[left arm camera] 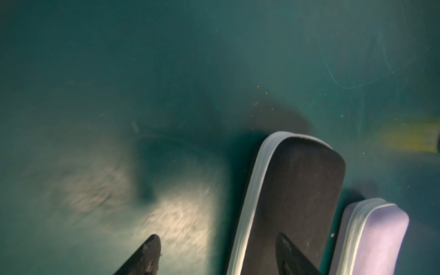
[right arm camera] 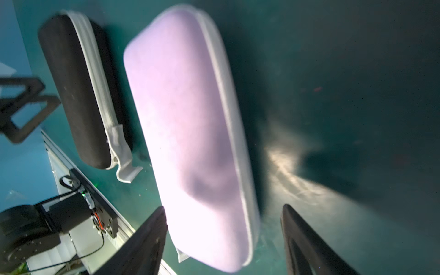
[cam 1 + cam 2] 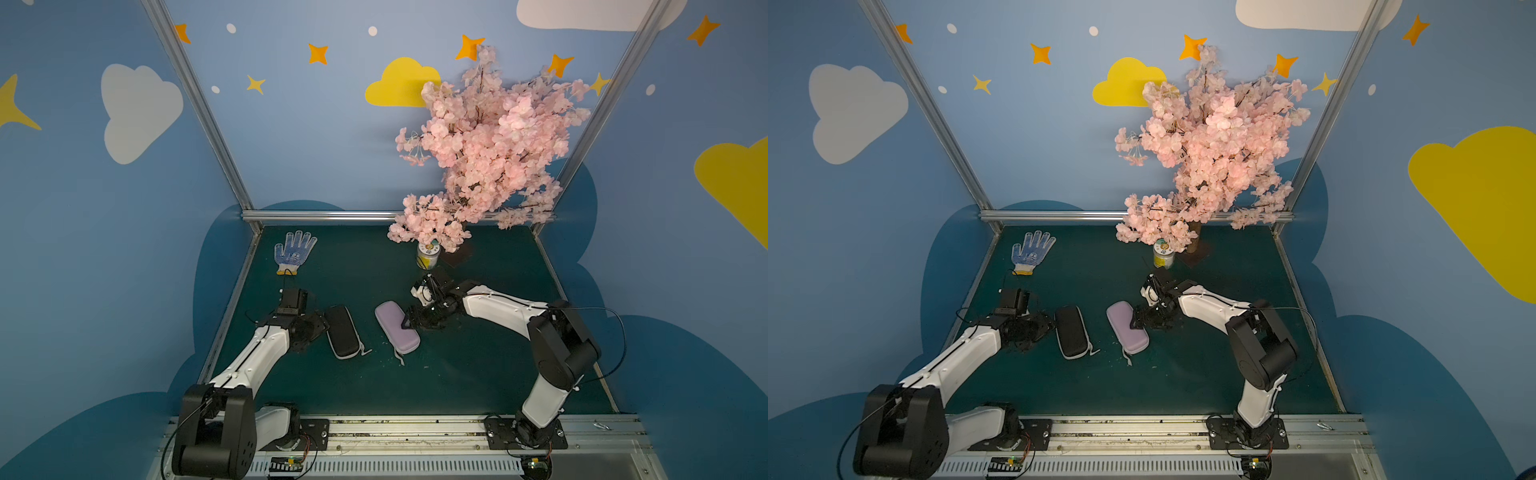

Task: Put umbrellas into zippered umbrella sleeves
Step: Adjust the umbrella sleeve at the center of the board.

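Both zippered umbrella sleeves lie zipped shut side by side on the green mat [image 3: 478, 365]: a black sleeve [image 3: 341, 331] [image 1: 292, 190] and a lavender sleeve [image 3: 397, 327] [image 2: 188, 107]. No umbrellas show in any view. My left gripper [image 3: 319, 328] [image 1: 217, 238] is open beside the black sleeve's left edge, with one finger above its shell and the other above the mat. My right gripper [image 3: 409, 322] [image 2: 223, 208] is open and straddles the lavender sleeve's right side, with a gap at one finger.
A white dotted glove [image 3: 293, 252] lies at the back left. A yellow-labelled jar [image 3: 428, 254] stands under a pink blossom tree [image 3: 490, 145] at the back, close behind my right wrist. Metal rails run along the mat's back [image 3: 324, 215] and front [image 3: 415, 428].
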Robot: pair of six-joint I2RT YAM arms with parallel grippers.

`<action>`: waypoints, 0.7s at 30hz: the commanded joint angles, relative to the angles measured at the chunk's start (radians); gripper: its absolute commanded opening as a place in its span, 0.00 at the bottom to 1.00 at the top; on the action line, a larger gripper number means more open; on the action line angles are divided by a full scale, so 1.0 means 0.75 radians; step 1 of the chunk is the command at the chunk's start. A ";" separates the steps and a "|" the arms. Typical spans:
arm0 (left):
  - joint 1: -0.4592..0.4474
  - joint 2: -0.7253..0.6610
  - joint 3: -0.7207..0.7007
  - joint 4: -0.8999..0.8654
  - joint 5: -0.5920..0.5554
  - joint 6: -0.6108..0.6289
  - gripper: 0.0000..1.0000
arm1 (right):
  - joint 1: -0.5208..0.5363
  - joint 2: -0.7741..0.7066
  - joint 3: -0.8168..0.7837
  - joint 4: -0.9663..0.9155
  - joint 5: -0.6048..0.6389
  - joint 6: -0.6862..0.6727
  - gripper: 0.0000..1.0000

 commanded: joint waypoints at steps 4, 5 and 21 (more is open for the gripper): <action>-0.023 0.178 0.033 0.330 0.256 0.039 0.76 | 0.099 -0.003 -0.038 0.065 0.010 0.141 0.75; -0.029 0.192 0.035 0.355 0.273 0.040 0.75 | 0.112 -0.010 -0.052 0.078 0.020 0.163 0.75; -0.032 -0.220 0.119 0.049 -0.060 0.210 0.73 | 0.006 -0.496 -0.129 -0.064 0.435 -0.290 0.81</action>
